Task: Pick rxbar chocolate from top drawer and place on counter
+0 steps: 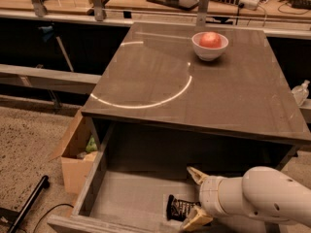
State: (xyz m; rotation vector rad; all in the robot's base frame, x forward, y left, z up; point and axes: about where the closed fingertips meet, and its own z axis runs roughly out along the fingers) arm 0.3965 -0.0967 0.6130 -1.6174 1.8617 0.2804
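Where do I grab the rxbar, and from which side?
Pinch the rxbar across its narrow width, coming from the right, where the open gripper sits with a finger on either side. It lies flat on the drawer floor, so its thin edges are probably the only purchase.

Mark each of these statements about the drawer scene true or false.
1. The top drawer stands open. True.
2. The rxbar chocolate lies on the counter. False: it lies on the drawer bottom.
3. The white bowl holds a reddish round fruit. True.
4. The gripper hovers over the bowl. False: it is down in the drawer, open, right beside the bar.
5. A cardboard box stands on the counter. False: it is on the floor, left of the drawer.
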